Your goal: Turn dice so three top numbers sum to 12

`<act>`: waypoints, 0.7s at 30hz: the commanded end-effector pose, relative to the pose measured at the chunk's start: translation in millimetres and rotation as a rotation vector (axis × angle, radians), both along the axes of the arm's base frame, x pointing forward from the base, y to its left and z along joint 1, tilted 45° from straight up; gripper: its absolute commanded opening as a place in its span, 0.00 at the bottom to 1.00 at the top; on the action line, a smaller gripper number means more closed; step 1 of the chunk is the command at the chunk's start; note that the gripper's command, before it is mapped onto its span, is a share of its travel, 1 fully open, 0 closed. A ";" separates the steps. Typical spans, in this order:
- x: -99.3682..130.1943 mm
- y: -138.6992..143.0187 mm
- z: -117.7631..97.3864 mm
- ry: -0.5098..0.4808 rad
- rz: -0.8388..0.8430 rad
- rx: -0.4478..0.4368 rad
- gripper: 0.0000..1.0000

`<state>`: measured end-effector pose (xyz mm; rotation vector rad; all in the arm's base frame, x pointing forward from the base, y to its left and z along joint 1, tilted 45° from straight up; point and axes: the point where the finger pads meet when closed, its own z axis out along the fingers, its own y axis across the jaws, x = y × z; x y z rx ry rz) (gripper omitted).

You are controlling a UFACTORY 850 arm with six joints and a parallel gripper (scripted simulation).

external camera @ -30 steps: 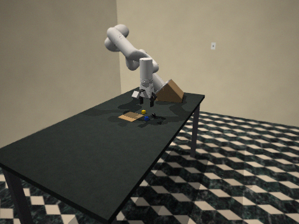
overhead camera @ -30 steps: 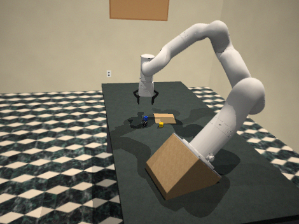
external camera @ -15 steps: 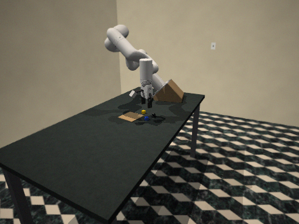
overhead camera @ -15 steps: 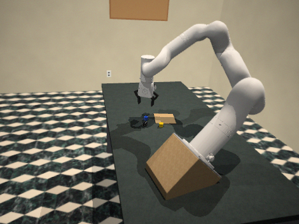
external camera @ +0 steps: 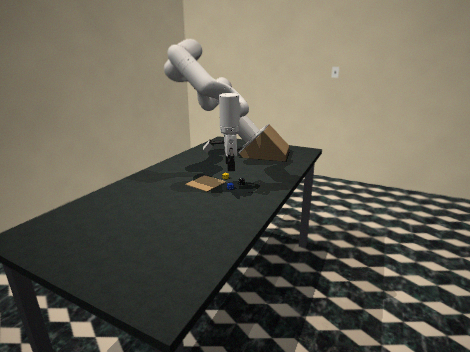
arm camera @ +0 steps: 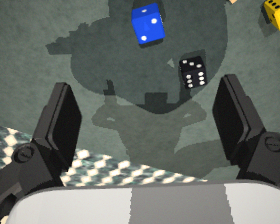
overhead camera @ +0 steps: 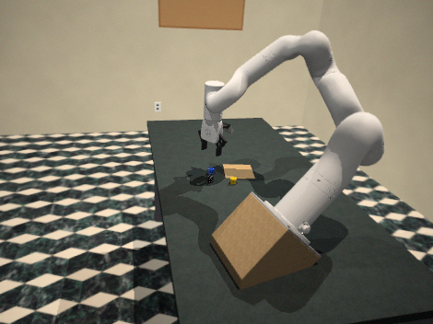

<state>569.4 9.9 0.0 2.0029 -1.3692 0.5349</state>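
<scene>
Three small dice lie on the dark table beside a tan mat (overhead camera: 239, 171). The blue die (arm camera: 148, 25) shows two pips on top and sits off the mat; it also shows in the top view (overhead camera: 211, 170). The black die (arm camera: 193, 72) shows six pips and lies on the table next to the blue die. The yellow die (arm camera: 273, 10) (overhead camera: 233, 179) lies on the table just off the mat's edge. My gripper (arm camera: 145, 95) is open and empty, hovering above the table with the black die just ahead of its fingers (overhead camera: 211, 146).
The arm's base sits on a tilted brown box (overhead camera: 262, 246) on the near part of the table. The table's left edge (overhead camera: 158, 194) runs close to the dice. The mat also shows in the exterior view (external camera: 204, 183).
</scene>
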 end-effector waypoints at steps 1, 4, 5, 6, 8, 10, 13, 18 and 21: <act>0.1 -0.9 -0.5 -0.122 -0.103 -0.007 1.00; -0.3 -1.7 -1.0 -0.178 -0.158 -0.009 1.00; -0.4 -2.1 -1.2 -0.207 -0.188 -0.009 1.00; -0.5 -2.4 -1.4 -0.227 -0.208 -0.010 1.00; -0.8 -3.0 -1.8 -0.266 -0.248 -0.011 1.00; -1.0 -3.6 -2.2 -0.305 -0.286 -0.012 1.00; -1.3 -4.4 -2.7 -0.365 -0.347 -0.013 1.00; -1.8 -5.8 -3.6 -0.455 -0.437 -0.016 1.00; -2.1 -6.5 -4.1 -0.509 -0.492 -0.017 1.00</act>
